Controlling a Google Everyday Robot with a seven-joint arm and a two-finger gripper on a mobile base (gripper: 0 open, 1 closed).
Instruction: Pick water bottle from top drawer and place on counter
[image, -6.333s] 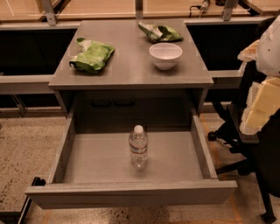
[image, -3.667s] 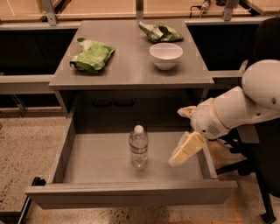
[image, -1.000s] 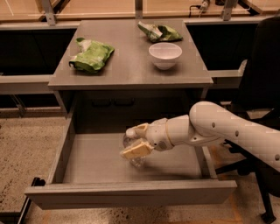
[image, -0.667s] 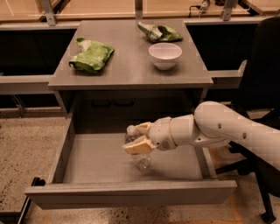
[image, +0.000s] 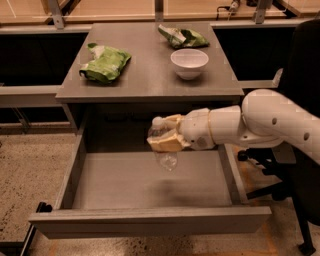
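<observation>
Clamping water bottle (image: 165, 159) around middle, gripper (image: 161, 133) hovering over top drawer (image: 150, 221) centre, bottle hanging clear of floor; counter (image: 150, 75) at 12 o'clock offering bare patch between bowl (image: 189, 62) and green bag (image: 106, 64).

at first the gripper (image: 161, 134) was outside, to the right of the cabinet, and the water bottle (image: 168, 160) stood upright and alone on the floor of the top drawer (image: 150, 221). then the arm (image: 235, 127) reached in from the right and the fingers came around the bottle. since a moment ago the gripper has risen a little over the drawer, with the bottle clamped between its fingers. the base of the bottle is now off the drawer floor, and the bottle is a bit tilted, its cap leaning to the left.
</observation>
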